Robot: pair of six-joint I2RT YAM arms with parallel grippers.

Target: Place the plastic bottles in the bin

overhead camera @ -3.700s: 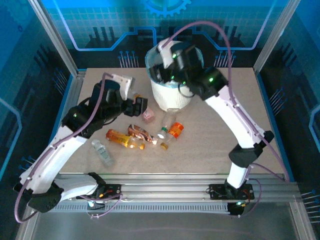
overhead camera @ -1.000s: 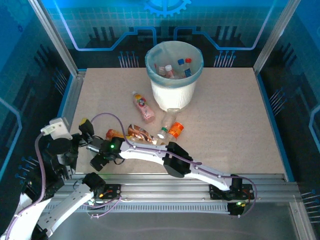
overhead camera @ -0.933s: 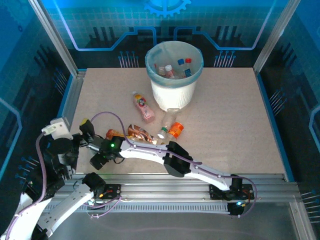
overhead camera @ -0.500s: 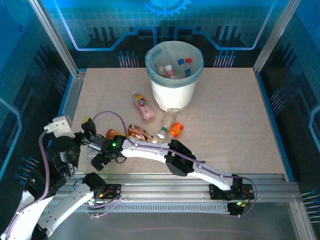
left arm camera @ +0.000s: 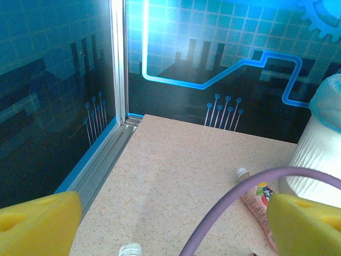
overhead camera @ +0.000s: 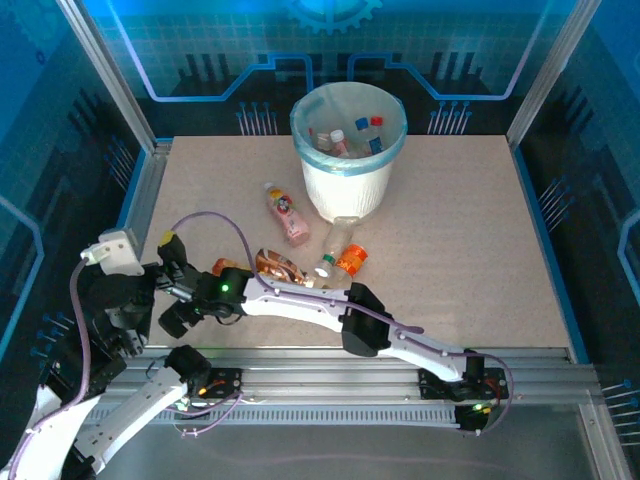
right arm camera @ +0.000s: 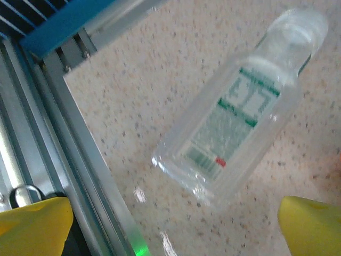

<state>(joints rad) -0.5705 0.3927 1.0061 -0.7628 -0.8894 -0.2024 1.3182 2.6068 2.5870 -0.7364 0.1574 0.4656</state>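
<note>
Right gripper (right arm camera: 171, 226): jaws wide, empty, over clear bottle (right arm camera: 240, 128) lying flat at near-left corner of table (overhead camera: 450, 240), probably lining up grasp. Left gripper (left arm camera: 170, 226): wide, empty, held high, likely giving room. Bin (overhead camera: 345, 190) at far edge; other bottles (overhead camera: 340, 262) lie before it.

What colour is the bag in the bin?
Light blue; the bag shows best in the top external view.

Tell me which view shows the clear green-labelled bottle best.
Right wrist: the clear bottle lies whole in frame, green label plain, just beyond the open right gripper. In top external that gripper covers it. Left wrist catches a clear cap at its bottom edge, perhaps this bottle's.
</note>
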